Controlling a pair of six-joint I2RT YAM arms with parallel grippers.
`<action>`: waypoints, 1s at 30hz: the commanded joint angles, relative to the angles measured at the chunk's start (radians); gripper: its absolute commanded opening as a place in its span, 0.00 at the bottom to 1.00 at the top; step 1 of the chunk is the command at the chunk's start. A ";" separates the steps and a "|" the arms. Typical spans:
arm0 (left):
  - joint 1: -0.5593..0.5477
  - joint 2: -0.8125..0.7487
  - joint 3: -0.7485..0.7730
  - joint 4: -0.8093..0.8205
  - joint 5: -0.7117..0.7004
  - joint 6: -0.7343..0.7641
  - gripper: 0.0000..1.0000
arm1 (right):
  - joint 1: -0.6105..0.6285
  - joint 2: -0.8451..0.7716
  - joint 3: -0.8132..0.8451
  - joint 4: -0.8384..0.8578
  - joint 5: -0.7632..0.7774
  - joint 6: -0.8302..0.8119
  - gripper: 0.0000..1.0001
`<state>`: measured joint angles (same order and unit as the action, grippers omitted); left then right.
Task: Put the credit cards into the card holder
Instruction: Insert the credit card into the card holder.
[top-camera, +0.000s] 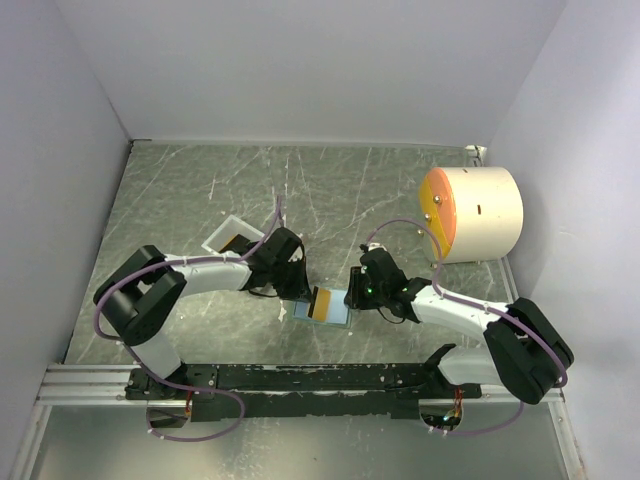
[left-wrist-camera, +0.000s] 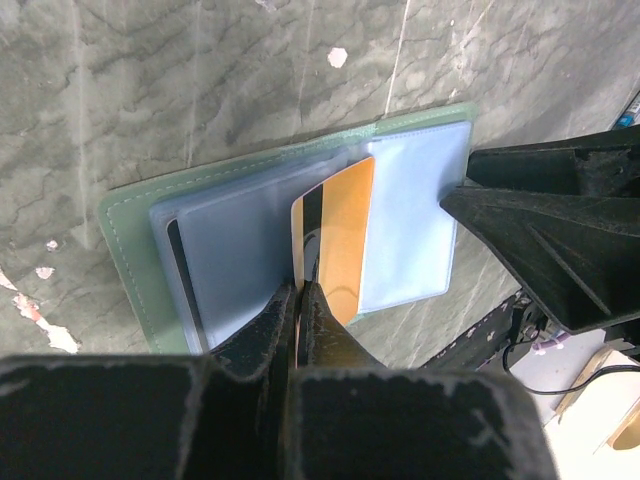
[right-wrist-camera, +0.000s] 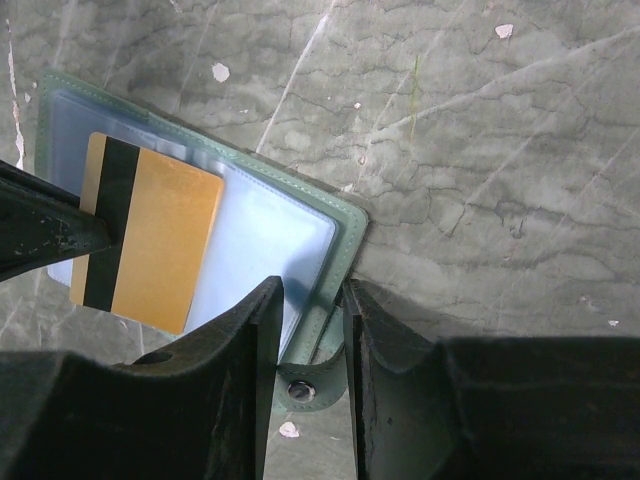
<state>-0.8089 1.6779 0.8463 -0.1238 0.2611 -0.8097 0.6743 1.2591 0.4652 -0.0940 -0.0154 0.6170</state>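
Jaws: left gripper clenched on orange card, right gripper astride card holder edge, grip unclear. Insertion step; align your card edge with pocket.

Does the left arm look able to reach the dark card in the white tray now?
Probably not yet: the white tray lies unobstructed beside that arm, but the left gripper is shut on the orange card.

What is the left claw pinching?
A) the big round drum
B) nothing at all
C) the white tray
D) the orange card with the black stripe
D: the left claw is shut on the edge of the orange card, which lies over the open card holder.
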 joint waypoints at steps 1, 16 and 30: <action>-0.010 0.032 0.002 -0.036 -0.036 0.014 0.07 | -0.004 -0.005 -0.010 0.018 -0.007 0.009 0.31; -0.009 0.046 0.024 -0.008 -0.037 -0.022 0.07 | -0.004 -0.007 -0.026 0.033 -0.011 0.016 0.31; -0.009 0.034 -0.005 0.038 -0.034 -0.081 0.07 | -0.002 -0.010 -0.023 0.040 -0.015 0.029 0.31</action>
<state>-0.8089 1.6955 0.8612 -0.1097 0.2619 -0.8669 0.6735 1.2564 0.4549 -0.0727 -0.0185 0.6327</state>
